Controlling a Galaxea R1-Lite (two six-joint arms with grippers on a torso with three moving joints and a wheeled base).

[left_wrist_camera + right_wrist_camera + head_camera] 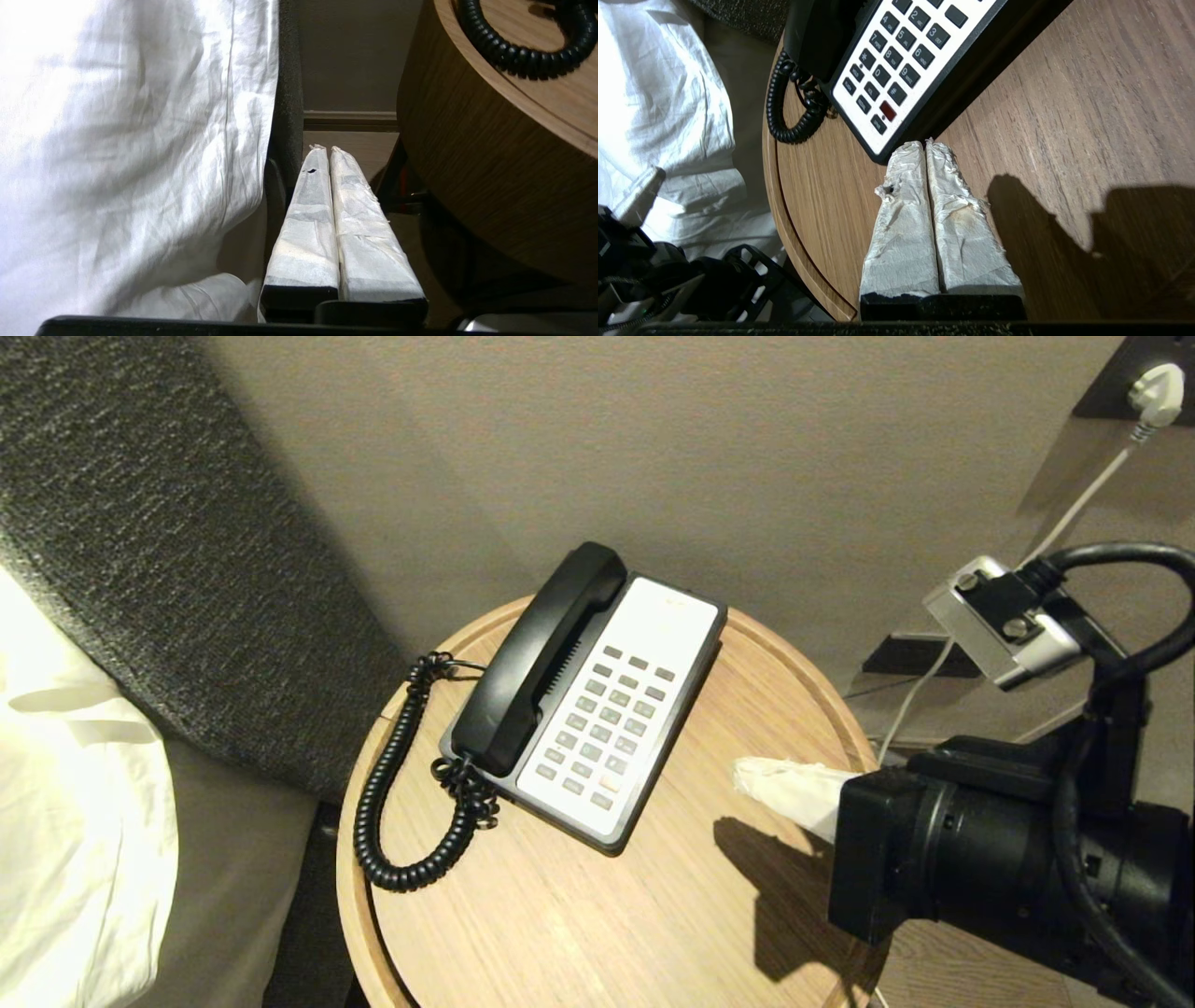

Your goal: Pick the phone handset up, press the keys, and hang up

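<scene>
- The right arm (1008, 868) is showing a black, rounded, matte casing; a thick black cable (1134, 555) is looping over it
- A silver block (1004, 621) is carrying two screws
- Both grippers' fingers (901, 224) are wearing creased white tape, fraying at the tips

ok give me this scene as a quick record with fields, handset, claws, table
phone handset: resting in the cradle of the phone base, coiled cord looping onto the table
left claw: shut, empty, low between the bed sheet and the round wooden table
right claw: shut, empty, above the table beside the phone base's near corner
</scene>
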